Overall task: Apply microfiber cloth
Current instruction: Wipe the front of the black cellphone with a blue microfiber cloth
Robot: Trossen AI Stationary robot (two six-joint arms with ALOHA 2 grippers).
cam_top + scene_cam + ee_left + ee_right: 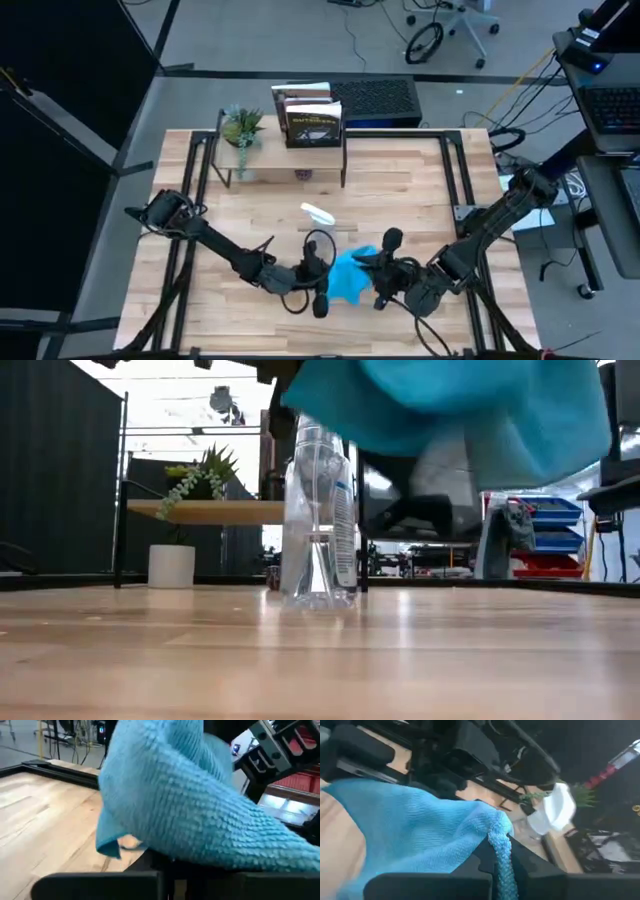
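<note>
The turquoise microfiber cloth [350, 276] hangs bunched above the table's near middle, between my two grippers; the low view shows the cloth [450, 410] clear of the wood. My right gripper [382, 284] comes from the right and is shut on the cloth. My left gripper [320, 296] comes from the left and sits right at the cloth's left side. In the left wrist view the cloth [190, 805] drapes over whatever is there, and only a dark edge [160, 865] shows beneath it. My right gripper pinches a bunched edge of the cloth [501, 851] between its two fingers, several layers gathered like a cord. The fingers come level from the table's right side. The rest of the cloth [415, 835] spreads away from them toward my left gripper, lifted clear of the table.
A clear spray bottle [318, 510] stands upright on the wood just beyond the cloth, also seen in the high view [318, 213]. At the far edge, a small shelf holds a potted plant [242, 128] and a book [312, 120]. Black frame rails [190, 180] run along both sides.
</note>
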